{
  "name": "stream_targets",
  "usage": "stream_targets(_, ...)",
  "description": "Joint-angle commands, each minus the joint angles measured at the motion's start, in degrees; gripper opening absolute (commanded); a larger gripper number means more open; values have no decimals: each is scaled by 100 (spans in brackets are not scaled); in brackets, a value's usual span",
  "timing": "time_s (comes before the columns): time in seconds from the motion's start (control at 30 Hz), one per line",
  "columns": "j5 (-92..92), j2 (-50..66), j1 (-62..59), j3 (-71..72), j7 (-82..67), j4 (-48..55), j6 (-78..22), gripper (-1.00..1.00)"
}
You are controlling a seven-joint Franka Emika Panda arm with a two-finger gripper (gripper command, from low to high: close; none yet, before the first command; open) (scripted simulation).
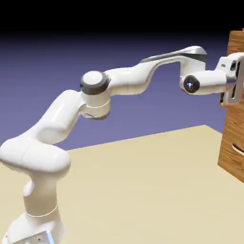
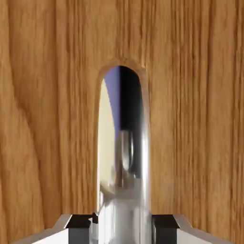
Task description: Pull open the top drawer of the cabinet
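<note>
The top drawer (image 2: 190, 119) is right in front of our gripper (image 2: 123, 231), high up on the cabinet (image 1: 232, 136), above the curved lower handle (image 1: 238, 148). We have our two finger tips closed on its shiny handle (image 2: 125, 190), one on each side. In the hand view the handle's long way runs up and down, from the bottom edge toward the middle. The drawer front lies straight ahead of our hand, so we think we should pull straight back, away from the cabinet, and not let the handle slip.
</note>
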Motion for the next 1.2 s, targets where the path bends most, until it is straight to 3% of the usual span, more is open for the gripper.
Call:
stream_targets(0.0, 40, -60, 148, -63, -99, -207, -61, -100)
stream_targets(0.4, 253, -761, 2159, -1139, -1096, -2685, -701, -100)
stream_targets(0.63, 349, -2213, 2221, -489, -2669, -2542, -60, -100)
stream_targets(1.07, 284, -2217, 4713, -2674, -2907, -4392, -430, -100)
stream_targets(1.1, 284, -2217, 4713, -2674, -2907, -4392, -430, 100)
stream_targets(1.17, 250, -2147, 4921, -2865, -2879, -4558, -460, 100)
